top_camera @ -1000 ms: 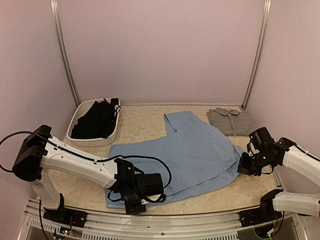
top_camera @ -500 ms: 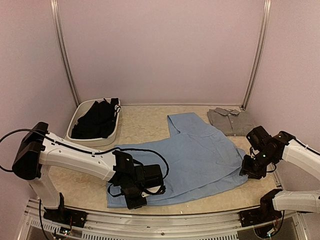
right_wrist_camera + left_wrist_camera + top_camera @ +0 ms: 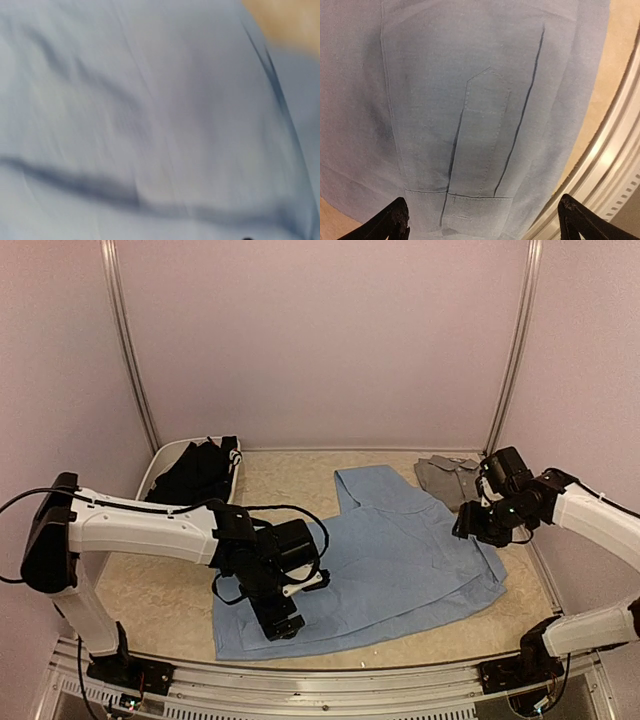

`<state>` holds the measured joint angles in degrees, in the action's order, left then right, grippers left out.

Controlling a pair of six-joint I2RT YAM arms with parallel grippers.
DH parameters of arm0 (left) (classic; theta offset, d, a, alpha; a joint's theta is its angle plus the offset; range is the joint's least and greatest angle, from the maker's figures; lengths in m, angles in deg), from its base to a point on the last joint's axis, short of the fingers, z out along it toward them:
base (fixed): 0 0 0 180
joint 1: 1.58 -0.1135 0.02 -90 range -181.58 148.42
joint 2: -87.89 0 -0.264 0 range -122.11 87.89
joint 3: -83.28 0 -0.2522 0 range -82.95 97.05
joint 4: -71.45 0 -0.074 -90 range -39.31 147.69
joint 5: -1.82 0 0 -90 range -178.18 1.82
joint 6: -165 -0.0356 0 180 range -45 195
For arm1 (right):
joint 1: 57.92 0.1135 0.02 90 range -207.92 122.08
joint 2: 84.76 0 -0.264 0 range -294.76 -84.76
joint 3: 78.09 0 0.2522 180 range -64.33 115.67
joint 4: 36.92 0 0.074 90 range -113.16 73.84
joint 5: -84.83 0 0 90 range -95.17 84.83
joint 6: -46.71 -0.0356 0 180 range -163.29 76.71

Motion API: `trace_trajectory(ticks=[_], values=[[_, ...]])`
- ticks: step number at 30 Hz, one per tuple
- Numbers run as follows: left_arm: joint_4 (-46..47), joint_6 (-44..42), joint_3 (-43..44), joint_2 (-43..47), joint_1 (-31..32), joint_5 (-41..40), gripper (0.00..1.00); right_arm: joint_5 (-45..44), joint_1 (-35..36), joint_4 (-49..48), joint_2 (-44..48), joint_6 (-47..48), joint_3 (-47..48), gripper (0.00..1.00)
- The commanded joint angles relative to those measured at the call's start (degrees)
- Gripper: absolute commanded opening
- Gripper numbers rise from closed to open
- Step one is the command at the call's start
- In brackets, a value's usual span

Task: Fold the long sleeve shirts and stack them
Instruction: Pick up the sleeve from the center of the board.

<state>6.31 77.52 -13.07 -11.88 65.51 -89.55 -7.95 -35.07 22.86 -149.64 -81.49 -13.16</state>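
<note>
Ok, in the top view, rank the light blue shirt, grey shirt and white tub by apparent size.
1. light blue shirt, spread flat, clearly largest.
2. white tub.
3. grey shirt, folded.
The last two are both partly hidden, so their order is unsure.

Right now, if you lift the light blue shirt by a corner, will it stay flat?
Probably not: the light blue shirt lies flat with soft wrinkles, so it should droop. It looks thin, likely light. Its stitched cuff may feel stiffer.

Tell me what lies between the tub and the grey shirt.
From the tub rightward there is bare table, then the blue shirt, whose far corner ends close beside the grey shirt. The top view shows it.
</note>
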Motion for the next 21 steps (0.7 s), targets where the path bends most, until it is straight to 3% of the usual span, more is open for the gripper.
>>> trace_trajectory(ticks=[1, 9, 15, 21], values=[[5.0, -0.9, 1.9, 6.4, -3.1, 11.9, 0.99, -2.7, 0.3, -17.8, -11.3, 13.3, 5.9, 0.66], [27.5, 9.6, 3.3, 5.9, -19.0, 22.2, 0.99, 7.4, -0.4, -32.9, -35.6, 26.2, 22.4, 0.64], [40.4, 19.6, 7.5, -3.2, -27.1, 22.3, 0.95, 4.3, 0.6, -30.0, -47.8, 30.4, 35.7, 0.63], [47.2, 25.5, 15.2, -13.7, -31.4, 22.3, 0.85, 4.4, -0.2, -30.9, -53.5, 31.1, 38.9, 0.61]])
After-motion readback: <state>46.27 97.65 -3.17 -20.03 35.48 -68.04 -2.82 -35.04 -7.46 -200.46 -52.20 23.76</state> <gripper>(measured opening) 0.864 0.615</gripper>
